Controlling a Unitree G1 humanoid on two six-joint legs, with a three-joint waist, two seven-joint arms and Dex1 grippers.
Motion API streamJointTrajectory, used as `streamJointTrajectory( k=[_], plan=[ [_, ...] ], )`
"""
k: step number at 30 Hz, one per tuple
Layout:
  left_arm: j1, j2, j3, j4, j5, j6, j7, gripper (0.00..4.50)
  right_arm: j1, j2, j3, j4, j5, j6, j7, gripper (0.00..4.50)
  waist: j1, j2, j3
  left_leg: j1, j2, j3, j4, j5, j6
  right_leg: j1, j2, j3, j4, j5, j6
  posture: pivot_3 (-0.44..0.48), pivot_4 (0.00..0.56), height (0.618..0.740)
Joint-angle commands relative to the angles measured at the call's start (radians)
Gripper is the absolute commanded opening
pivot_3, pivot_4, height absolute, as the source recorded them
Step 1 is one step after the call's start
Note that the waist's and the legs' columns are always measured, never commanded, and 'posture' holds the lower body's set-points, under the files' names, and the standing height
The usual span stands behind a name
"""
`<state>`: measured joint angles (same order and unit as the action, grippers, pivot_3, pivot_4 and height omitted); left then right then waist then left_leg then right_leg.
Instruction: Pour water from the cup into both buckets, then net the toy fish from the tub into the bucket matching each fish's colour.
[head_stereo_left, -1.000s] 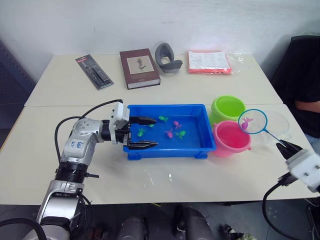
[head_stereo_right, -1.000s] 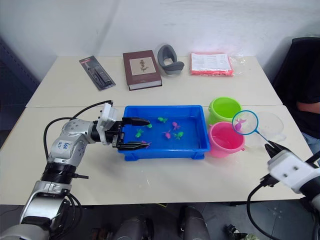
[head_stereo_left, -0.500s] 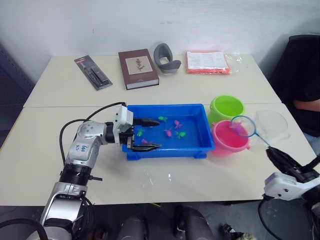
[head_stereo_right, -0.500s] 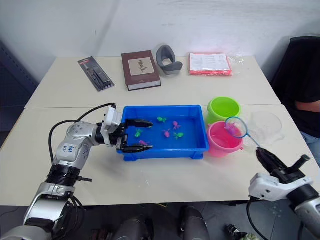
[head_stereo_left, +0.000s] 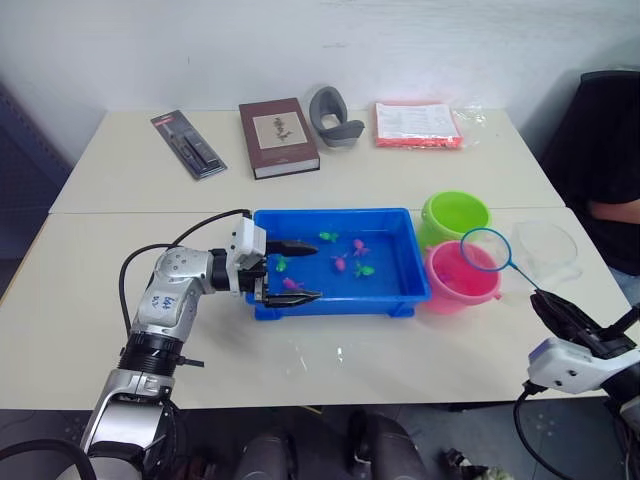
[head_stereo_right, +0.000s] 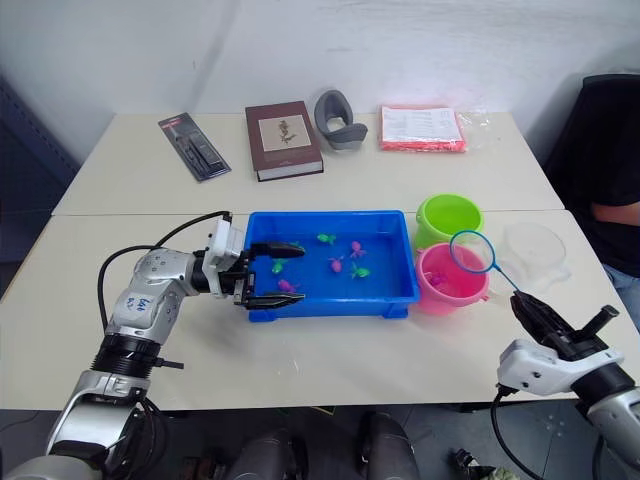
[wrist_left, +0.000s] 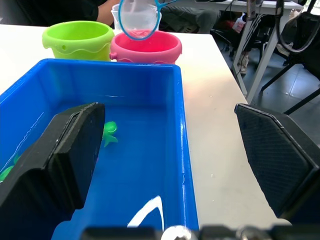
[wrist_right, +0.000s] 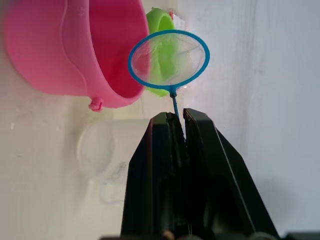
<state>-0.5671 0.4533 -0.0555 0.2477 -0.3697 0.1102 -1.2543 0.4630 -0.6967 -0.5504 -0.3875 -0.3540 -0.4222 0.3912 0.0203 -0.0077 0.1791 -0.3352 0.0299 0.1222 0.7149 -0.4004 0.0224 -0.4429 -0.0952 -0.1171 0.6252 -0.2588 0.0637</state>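
From the head views, the right pincer (head_stereo_right: 522, 303) sits low at the near right edge of the pale bench (head_stereo_left: 400, 350), its two black fingers pressed together on the thin stick of the small round light-blue hoop net (head_stereo_left: 485, 250), whose hoop hangs over the pink round plastic bucket (head_stereo_left: 455, 285). The right wrist view shows what the head views cannot: the hoop's mesh (wrist_right: 168, 59) looks empty, and the stick runs straight down into the closed fingers (wrist_right: 165, 150). The lime green round plastic bucket (head_stereo_left: 455, 215) stands just behind the pink one, touching or nearly so, and the clear transparent plastic cup (head_stereo_left: 545, 248) rests to their right. The left pincer (head_stereo_left: 297, 269) is spread wide across the near left corner of the shallow rectangular bright blue plastic tub (head_stereo_left: 395, 300), one finger inside over the water, the other outside the front wall; the left wrist view makes this straddle plain and shows a green toy fish (wrist_left: 109, 133) beside the inner finger (wrist_left: 70, 150). Tiny green and pink toy fish (head_stereo_left: 348, 258) lie scattered in the tub. On the far bench lie a black flat packaged tool (head_stereo_left: 188, 143), a brown hardcover book (head_stereo_left: 278, 136), a grey curved plastic holder (head_stereo_left: 333, 114) and a pink-edged plastic sleeve of papers (head_stereo_left: 417, 124). A person's dark sleeve (head_stereo_left: 610, 160) shows at the right edge.
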Motion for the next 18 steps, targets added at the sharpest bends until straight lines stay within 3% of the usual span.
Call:
streamJointTrajectory(
  k=[1, 5, 10, 14, 18],
  plan=[
    [0.018, 0.042, 0.051, -0.023, -0.026, 0.009, 0.004, 4.46, -0.021, -0.017, -0.007, -0.155, 0.359, 0.194, 0.127, 0.0, -0.002, 0.0, 0.0, 0.0, 0.0, 0.0, 0.0, 0.0, 0.0, 0.0, 0.0, 0.0, 0.0, 0.0, 0.0, 0.0, 0.15, 0.74],
    [0.061, 0.122, 0.099, -0.027, -0.043, 0.036, -0.01, 4.46, -0.105, -0.101, 0.025, -0.309, 0.687, 0.53, 0.223, 0.0, -0.02, 0.0, 0.0, 0.001, 0.002, -0.002, 0.0, 0.0, 0.0, 0.0, -0.002, 0.0, 0.001, 0.0, -0.001, 0.0, 0.15, 0.74],
    [0.106, 0.19, 0.15, -0.031, -0.046, 0.043, 0.006, 4.46, -0.352, -0.22, 0.174, -0.324, 0.82, 0.88, 0.202, 0.0, -0.021, 0.0, 0.0, 0.0, 0.001, -0.004, 0.0, -0.001, 0.001, 0.0, -0.005, -0.001, 0.001, 0.0, -0.001, 0.0, 0.15, 0.74],
    [0.124, 0.199, 0.162, -0.056, -0.05, 0.053, 0.029, 4.46, -0.522, -0.248, 0.352, -0.29, 0.747, 1.035, 0.155, 0.0, -0.003, 0.0, 0.0, -0.002, 0.001, -0.005, 0.0, -0.001, 0.002, -0.001, -0.007, -0.004, 0.0, -0.001, -0.001, 0.0, 0.15, 0.74],
    [0.137, 0.192, 0.168, -0.081, -0.055, 0.061, 0.051, 4.46, -0.639, -0.268, 0.527, -0.212, 0.544, 0.985, 0.126, 0.0, 0.002, 0.0, 0.0, -0.003, -0.001, -0.004, 0.0, -0.002, 0.003, -0.001, -0.005, -0.005, 0.0, 0.0, 0.0, 0.0, 0.15, 0.74]
  ],
)
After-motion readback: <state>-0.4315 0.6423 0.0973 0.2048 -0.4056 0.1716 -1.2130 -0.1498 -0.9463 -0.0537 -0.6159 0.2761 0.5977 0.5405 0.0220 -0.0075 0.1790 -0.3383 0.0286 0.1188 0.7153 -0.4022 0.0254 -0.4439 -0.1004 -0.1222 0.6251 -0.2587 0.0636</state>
